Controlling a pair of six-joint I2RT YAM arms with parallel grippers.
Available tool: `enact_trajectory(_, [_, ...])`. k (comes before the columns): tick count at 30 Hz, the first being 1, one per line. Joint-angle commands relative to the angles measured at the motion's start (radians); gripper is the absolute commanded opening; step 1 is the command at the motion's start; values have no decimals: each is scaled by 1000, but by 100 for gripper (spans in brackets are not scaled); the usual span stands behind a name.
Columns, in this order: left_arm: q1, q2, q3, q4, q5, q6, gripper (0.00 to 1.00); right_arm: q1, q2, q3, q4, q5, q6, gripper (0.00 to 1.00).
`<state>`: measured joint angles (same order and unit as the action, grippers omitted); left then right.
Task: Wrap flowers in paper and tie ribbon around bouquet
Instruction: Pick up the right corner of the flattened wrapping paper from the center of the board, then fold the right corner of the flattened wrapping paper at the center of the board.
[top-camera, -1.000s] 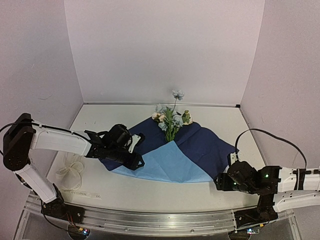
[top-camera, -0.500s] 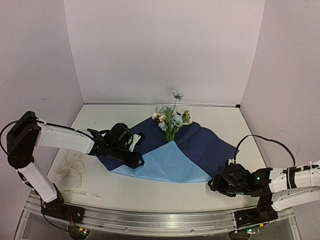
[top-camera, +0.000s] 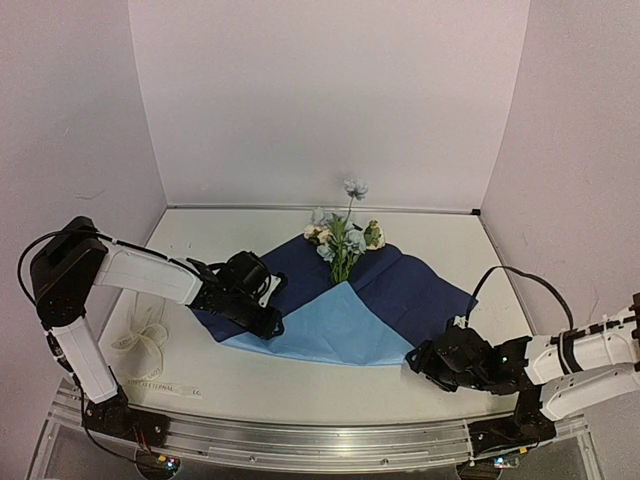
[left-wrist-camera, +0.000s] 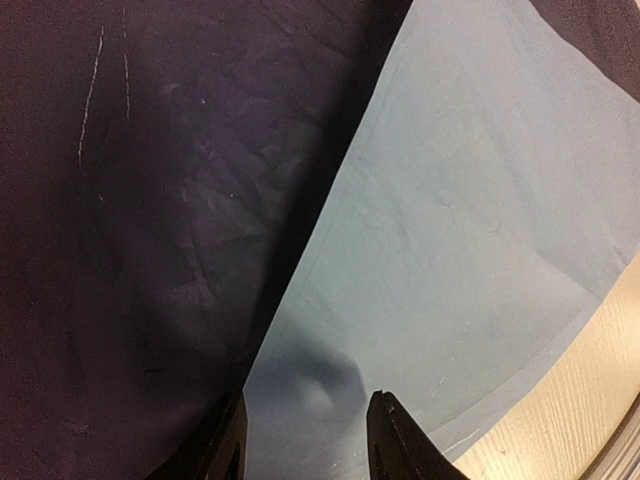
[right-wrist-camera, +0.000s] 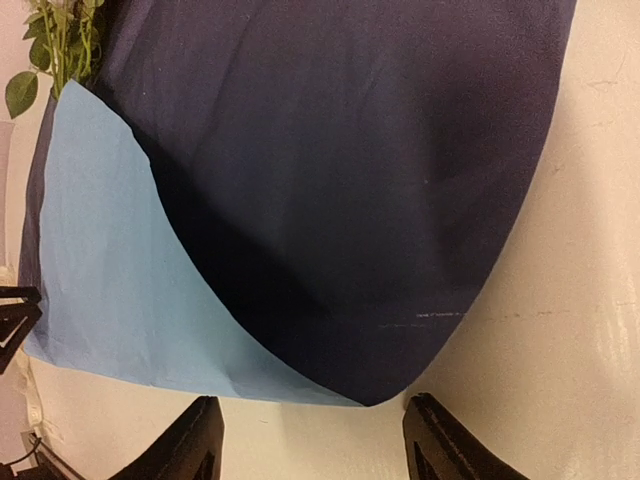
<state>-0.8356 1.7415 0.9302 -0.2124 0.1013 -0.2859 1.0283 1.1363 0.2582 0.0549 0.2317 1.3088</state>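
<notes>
Paper (top-camera: 405, 285) lies flat mid-counter (top-camera: 230, 235), dark face up, with a light-blue flap (top-camera: 340, 325) folded over from the near side. Flowers (top-camera: 341, 240) lie at its far edge: stems run to the flap's tip and seem to go under it, blooms stick out past the paper. Ribbon (top-camera: 140, 342) sits in a loose heap near left, well apart from the paper, untouched. Handling, my read: the sheet is thin, light and creases easily, and probably slides on the smooth counter, so take it at a corner or free edge, pinch shallow, lift slow; dragging likely shifts the flowers too. Stems look thin and springy and the blooms crushable, so grip through the paper around the stems, never the heads. Ribbon is limp and long; grab it near an end. Left jaws: partly open, tips down on the flap's near left edge, a small pucker (left-wrist-camera: 322, 385) of paper raised between them; can't tell if it's actually pinched. Right jaws: wide, straddling the paper's near right corner (right-wrist-camera: 372, 398), apparently not touching it. Versus a second ago: the right arm has come in from the counter's right side to that corner. The left jaws are in roughly the same spot, though that arm's rear link has swung. Paper, flowers and ribbon are unmoved.
</notes>
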Motion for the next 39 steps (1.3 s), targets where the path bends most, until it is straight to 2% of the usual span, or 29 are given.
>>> enact_trajectory(1, [4,8,20,10,-10,-4,43,5,45,-39,48,45,42,58])
enact_trajectory(14, [3,21,-15,37,48,-32,42,5,-23,-63,51,182,-135,21])
enact_trajectory(23, [-14,12,-40,60,71,-60,42,5,-50,-27,51,166,-229,0])
enact_trajectory(29, [-50,12,-39,75,80,-94,42,-8,-177,-28,-42,189,-321,0])
enact_trajectory(35, [-103,19,-35,112,83,-164,41,-23,-333,85,-352,161,-489,0])
enact_trajectory(39, [-127,41,-20,141,87,-204,40,-24,-317,232,-516,85,-602,0])
